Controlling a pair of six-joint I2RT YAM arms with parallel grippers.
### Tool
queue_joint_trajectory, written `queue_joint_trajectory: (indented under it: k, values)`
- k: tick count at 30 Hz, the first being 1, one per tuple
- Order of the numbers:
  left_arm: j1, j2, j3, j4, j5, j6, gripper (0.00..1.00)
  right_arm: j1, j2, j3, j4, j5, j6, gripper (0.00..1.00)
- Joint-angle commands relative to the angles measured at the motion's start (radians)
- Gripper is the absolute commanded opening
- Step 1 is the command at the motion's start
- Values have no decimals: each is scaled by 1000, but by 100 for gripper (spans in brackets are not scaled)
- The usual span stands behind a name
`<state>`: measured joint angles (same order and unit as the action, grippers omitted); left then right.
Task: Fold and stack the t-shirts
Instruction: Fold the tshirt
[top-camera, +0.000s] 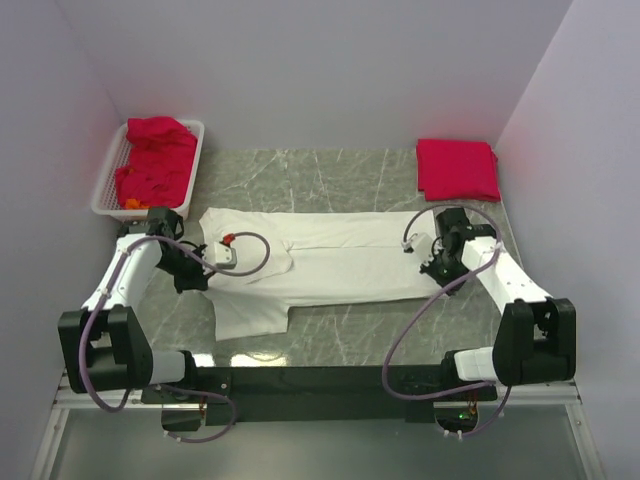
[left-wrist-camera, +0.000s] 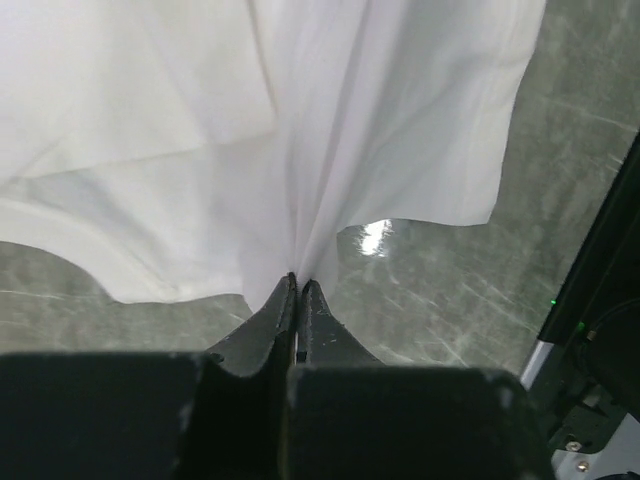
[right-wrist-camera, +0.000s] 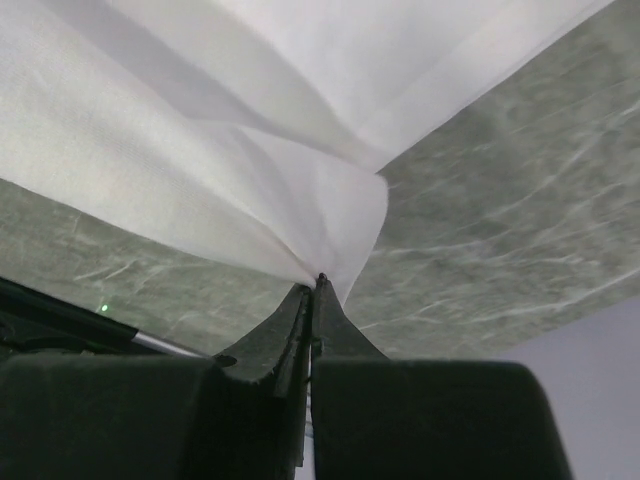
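On grey marbled tabletop (top-camera: 350, 175), got white short-sleeved fabric t-shirt (top-camera: 340, 265) laid out lengthwise left to right across the middle, mostly flat, with one sleeve sticking toward the near edge at the left end. Seeing left gripper (left-wrist-camera: 298, 288) at the shirt's left end, black fingers pressed together, clamped on a bunched bit of white cloth, with creases fanning out from the pinch point in the left wrist view. Same on the other side: seeing right gripper (right-wrist-camera: 317, 283) at the shirt's right end, jaws closed tight on a corner of the white fabric, with fold lines running away from the tips. Can see bare marble past the cloth edges beside both pinches. Far right corner: have a folded crimson-red t-shirt (top-camera: 457, 168), neat, apart from the white one and from the right arm. Far left: have a white plastic slatted basket (top-camera: 108, 180) against the wall, holding crumpled crimson-red t-shirts (top-camera: 155, 160), just beyond the left arm's wrist.
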<state>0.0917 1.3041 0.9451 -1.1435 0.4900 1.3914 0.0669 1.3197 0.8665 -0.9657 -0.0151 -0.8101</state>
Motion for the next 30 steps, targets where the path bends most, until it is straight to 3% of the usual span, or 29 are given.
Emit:
queue_joint_trajectory:
  k: [1, 14, 30]
  values:
    - [9, 44, 98, -38, 56, -14, 1, -16, 62, 109, -25, -2, -24, 0]
    - [11, 283, 331, 1, 93, -112, 1, -39, 346, 370, -31, -8, -43, 0]
    - [11, 461, 350, 218, 87, -308, 1, -41, 590, 523, 62, 14, 40, 0]
